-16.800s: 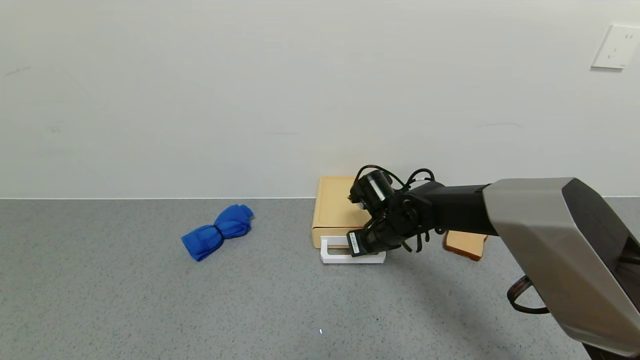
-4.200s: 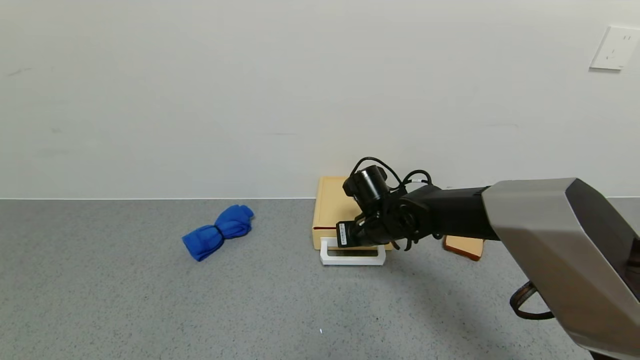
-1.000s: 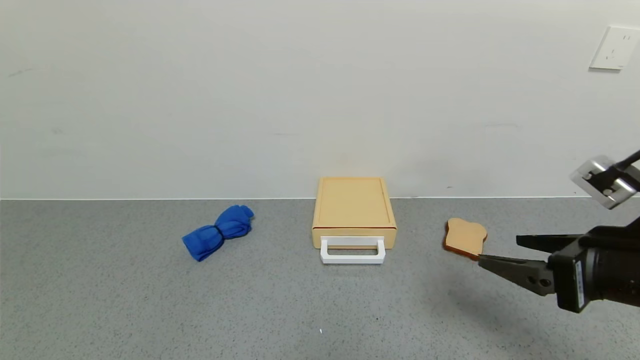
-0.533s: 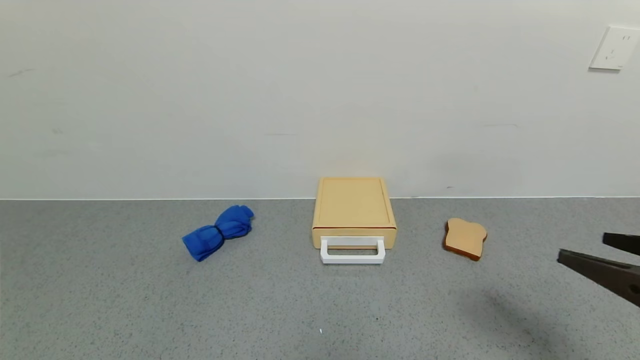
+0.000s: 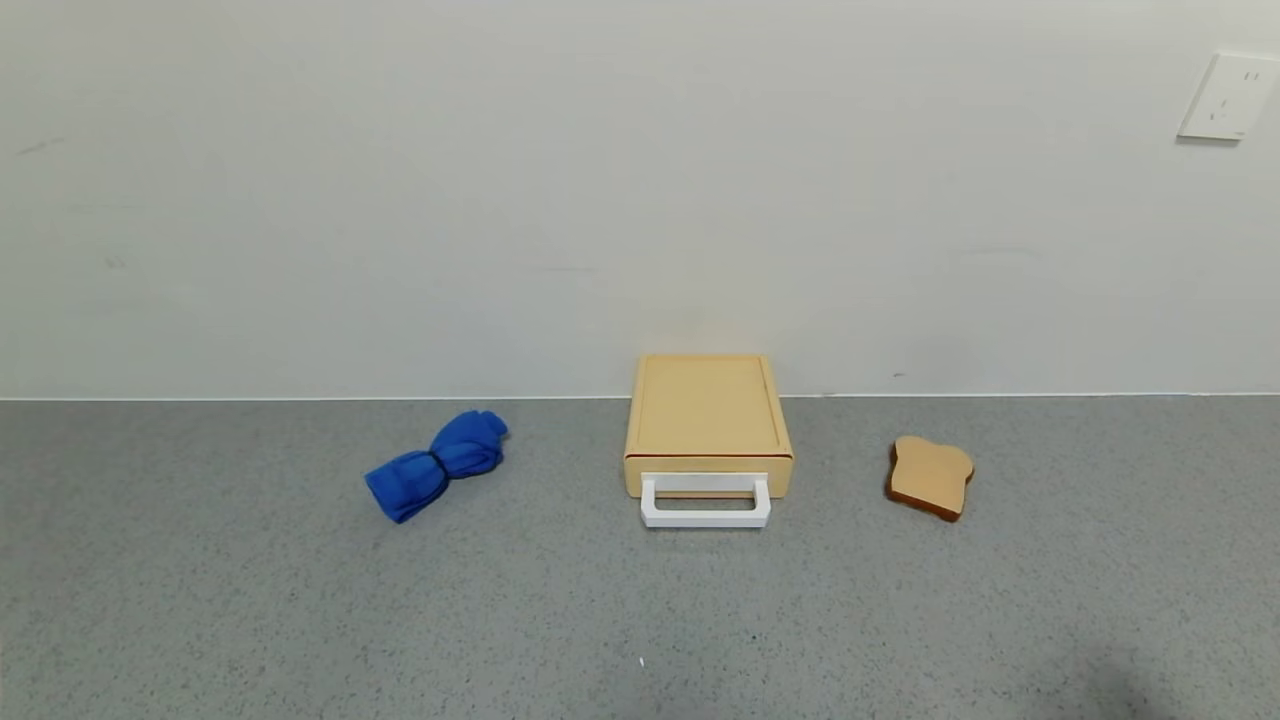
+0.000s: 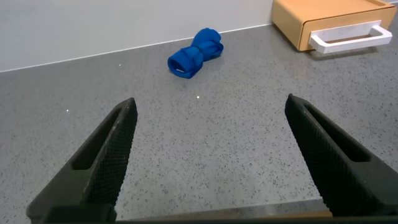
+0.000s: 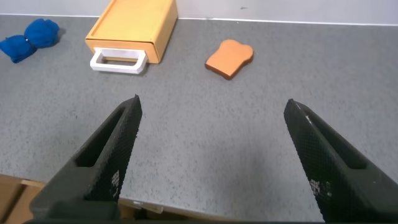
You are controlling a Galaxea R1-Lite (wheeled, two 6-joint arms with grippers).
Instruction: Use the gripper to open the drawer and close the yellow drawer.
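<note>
The yellow drawer (image 5: 708, 424) is seen shut against the wall on the grey surface (image 5: 600, 620), between a blue cloth (image 5: 436, 463) and a toast slice (image 5: 930, 477). Both the left end effector (image 6: 211, 155) and right end effector (image 7: 214, 155) are held released, grasping nothing, well apart from it.

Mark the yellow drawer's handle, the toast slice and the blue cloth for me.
drawer handle (image 5: 705, 518), head view, front bar of the white loop.
toast slice (image 5: 931, 474), head view, middle of its top face.
blue cloth (image 5: 437, 463), head view, pinched middle of the bundle.
</note>
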